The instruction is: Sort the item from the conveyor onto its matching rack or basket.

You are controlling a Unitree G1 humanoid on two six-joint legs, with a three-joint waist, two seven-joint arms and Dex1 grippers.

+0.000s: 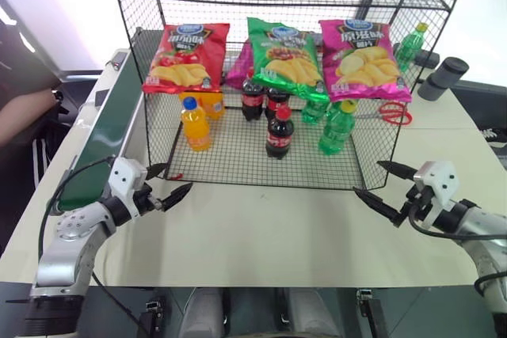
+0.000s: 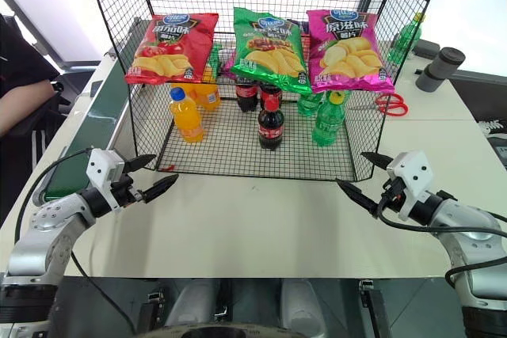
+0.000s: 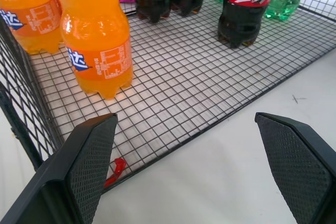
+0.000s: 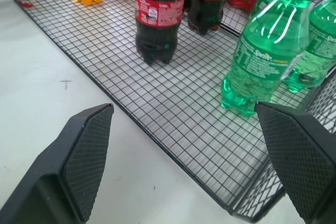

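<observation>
Cola bottle [image 1: 279, 134] stands upright on basket [image 1: 238, 165] grid floor, front-centre, w/ left gripper [image 1: 168, 184] & right gripper [image 1: 379, 185] both empty, jaws wide apart, over table [image 1: 261, 235] near basket's front corners.

Dark-brown cola bottle [image 1: 279, 133] with red cap and label; black grid-mesh basket [image 1: 238, 165]; dark green conveyor [image 1: 103, 136].

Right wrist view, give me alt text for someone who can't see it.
A cola bottle with a red label stands upright on the grid floor of a black wire basket, with a green bottle near it. The right gripper hangs open and empty above the pale table at the basket's front edge.
</observation>
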